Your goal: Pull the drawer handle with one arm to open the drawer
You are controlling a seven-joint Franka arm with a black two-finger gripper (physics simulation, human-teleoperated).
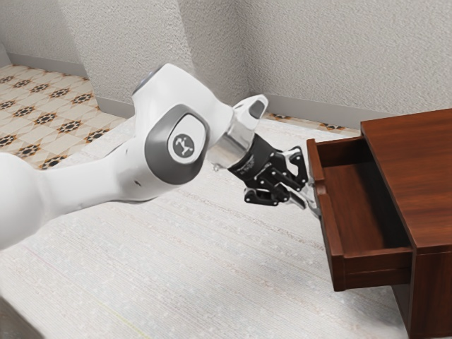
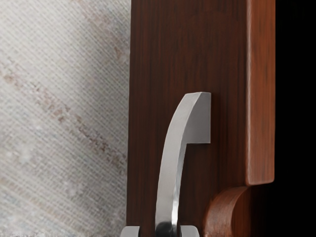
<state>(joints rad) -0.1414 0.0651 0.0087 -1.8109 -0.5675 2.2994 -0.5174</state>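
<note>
A dark red-brown drawer (image 1: pixel 357 205) stands pulled well out of its cabinet (image 1: pixel 417 159) toward the exterior view's left, its inside bare. My black gripper (image 1: pixel 306 192) is pressed up to the drawer front (image 1: pixel 323 212), shut on the silver drawer handle (image 1: pixel 313 205). In the wrist view the curved metal drawer handle (image 2: pixel 177 153) rises along the wooden drawer front (image 2: pixel 148 89), and its lower end passes between my two fingertips (image 2: pixel 130 231), one on each side of the bar.
The cabinet stands on a pale textured carpet (image 1: pixel 212 268) at the exterior view's right edge. Patterned tiles (image 1: pixel 49 106) and grey walls lie behind. My white arm (image 1: pixel 141 162) reaches in from the exterior view's left, low over the carpet.
</note>
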